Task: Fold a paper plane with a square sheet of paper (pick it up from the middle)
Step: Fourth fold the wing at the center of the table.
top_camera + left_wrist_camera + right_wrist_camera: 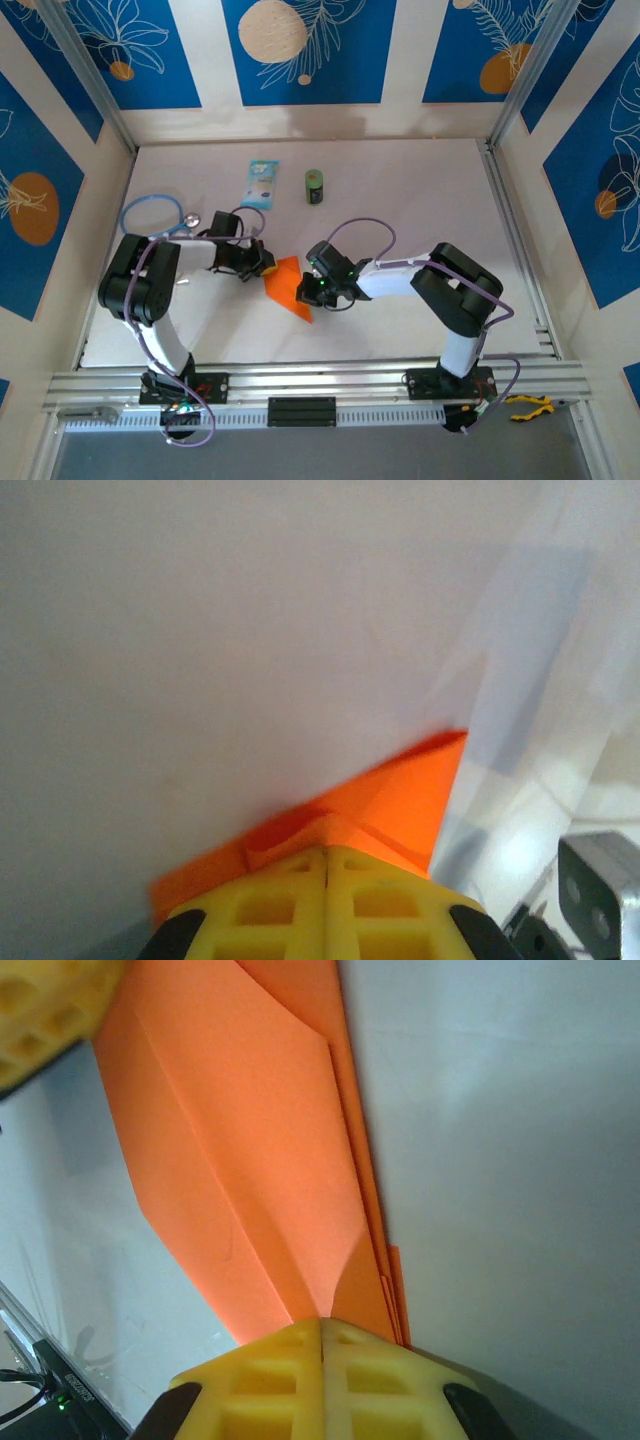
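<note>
So the orange paper (pixel 288 287), creased into layered flaps, sits mid-table, roughly 6 o'clock from the green can (pixel 315 186). Left gripper (pixel 262 267) is pinched tight on its 9 o'clock corner, and right gripper (pixel 318 287) is clamped on the 3 o'clock edge. It looks feather-light and floppy and probably crumples or tears easily, so grabbing where the folded layers stack up seems safest.
</note>
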You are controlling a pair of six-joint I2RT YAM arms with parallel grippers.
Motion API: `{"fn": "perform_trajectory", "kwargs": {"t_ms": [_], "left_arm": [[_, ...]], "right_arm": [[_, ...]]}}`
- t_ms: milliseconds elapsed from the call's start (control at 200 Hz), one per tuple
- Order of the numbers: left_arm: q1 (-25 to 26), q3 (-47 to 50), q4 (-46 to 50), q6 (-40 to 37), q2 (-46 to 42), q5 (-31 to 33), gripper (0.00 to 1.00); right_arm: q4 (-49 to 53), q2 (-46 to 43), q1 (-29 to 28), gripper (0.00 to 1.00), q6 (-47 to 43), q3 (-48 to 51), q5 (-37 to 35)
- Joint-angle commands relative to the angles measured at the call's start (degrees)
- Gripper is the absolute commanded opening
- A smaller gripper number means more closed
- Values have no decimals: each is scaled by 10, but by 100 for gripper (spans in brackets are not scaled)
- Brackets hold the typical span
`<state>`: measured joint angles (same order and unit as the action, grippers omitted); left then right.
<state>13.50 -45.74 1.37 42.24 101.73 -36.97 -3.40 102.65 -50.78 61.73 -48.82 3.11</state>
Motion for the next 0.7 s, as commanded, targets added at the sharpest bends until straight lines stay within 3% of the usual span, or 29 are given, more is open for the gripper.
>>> {"fn": "perform_trajectory", "kwargs": {"t_ms": [0, 110, 475, 695], "left_arm": [[-30, -14, 12, -10, 8, 70, 3], [-34, -22, 18, -9, 4, 95, 4], [-27, -24, 24, 0, -81, 66, 6], [42, 0, -9, 8, -105, 17, 7]], "right_arm": [[118, 29, -1, 1, -14, 21, -21], [128, 27, 1, 1, -23, 20, -21], [192, 0, 35, 1, -93, 7, -30], [199, -6, 48, 1, -94, 4, -34]]}}
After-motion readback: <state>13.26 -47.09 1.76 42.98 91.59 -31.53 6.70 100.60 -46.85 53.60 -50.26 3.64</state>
